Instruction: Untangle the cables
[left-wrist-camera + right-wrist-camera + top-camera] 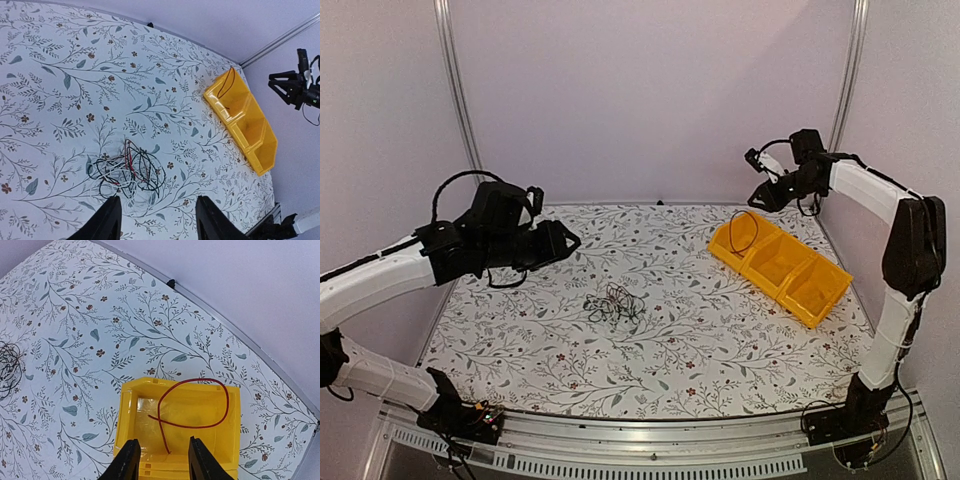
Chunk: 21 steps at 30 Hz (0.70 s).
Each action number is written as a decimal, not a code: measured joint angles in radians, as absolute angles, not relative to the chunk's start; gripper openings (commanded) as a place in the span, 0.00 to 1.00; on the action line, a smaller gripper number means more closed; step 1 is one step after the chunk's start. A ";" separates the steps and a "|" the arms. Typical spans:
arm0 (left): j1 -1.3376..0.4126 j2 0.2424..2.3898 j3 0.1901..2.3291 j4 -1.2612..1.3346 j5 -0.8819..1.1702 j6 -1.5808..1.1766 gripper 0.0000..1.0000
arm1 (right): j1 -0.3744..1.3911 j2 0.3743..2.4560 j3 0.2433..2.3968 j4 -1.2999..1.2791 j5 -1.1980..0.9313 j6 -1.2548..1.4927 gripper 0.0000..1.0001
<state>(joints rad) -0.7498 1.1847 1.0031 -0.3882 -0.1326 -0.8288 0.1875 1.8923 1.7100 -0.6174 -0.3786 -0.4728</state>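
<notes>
Cables (127,172): clump on bench (670,350), well apart from yellow bin (130,405) holding red wire (195,405). Left gripper (156,220) apart over clump; right gripper (157,460) apart, seemingly over bin.

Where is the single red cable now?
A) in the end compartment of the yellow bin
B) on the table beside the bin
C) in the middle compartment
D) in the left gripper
A: the red cable loops inside the end compartment of the yellow bin.
</notes>
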 measured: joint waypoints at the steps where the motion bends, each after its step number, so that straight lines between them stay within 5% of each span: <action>1: -0.727 1.203 0.996 -0.386 -0.105 -0.818 0.50 | 0.196 1.892 1.710 -0.637 -0.386 -0.506 0.39; 5: -0.683 1.299 0.991 -0.384 -0.039 -0.780 0.50 | 0.263 1.888 1.706 -0.695 -0.470 -0.609 0.45; 6: -0.679 1.333 0.995 -0.385 -0.030 -0.770 0.50 | 0.287 1.882 1.699 -0.707 -0.509 -0.629 0.54; 7: -0.677 1.372 1.004 -0.387 -0.023 -0.763 0.50 | 0.305 1.871 1.689 -0.714 -0.543 -0.640 0.85; 8: -0.676 1.422 1.018 -0.390 -0.012 -0.755 0.50 | 0.321 1.853 1.672 -0.710 -0.583 -0.651 0.98; 12: -0.667 1.641 1.121 -0.441 0.040 -0.692 0.56 | 0.352 1.710 1.536 -0.583 -0.686 -0.542 0.99; 13: -0.665 1.672 1.148 -0.456 0.046 -0.673 0.67 | 0.355 1.670 1.485 -0.545 -0.683 -0.489 0.99; 14: -0.664 1.714 1.196 -0.492 0.048 -0.649 0.94 | 0.363 1.629 1.434 -0.507 -0.664 -0.423 0.99; 15: -0.662 1.738 1.230 -0.514 0.045 -0.624 0.99 | 0.371 1.612 1.412 -0.491 -0.657 -0.391 0.99; 21: -0.657 1.754 1.353 -0.648 -0.038 -0.516 1.00 | 0.438 1.619 1.413 -0.515 -0.691 -0.426 0.99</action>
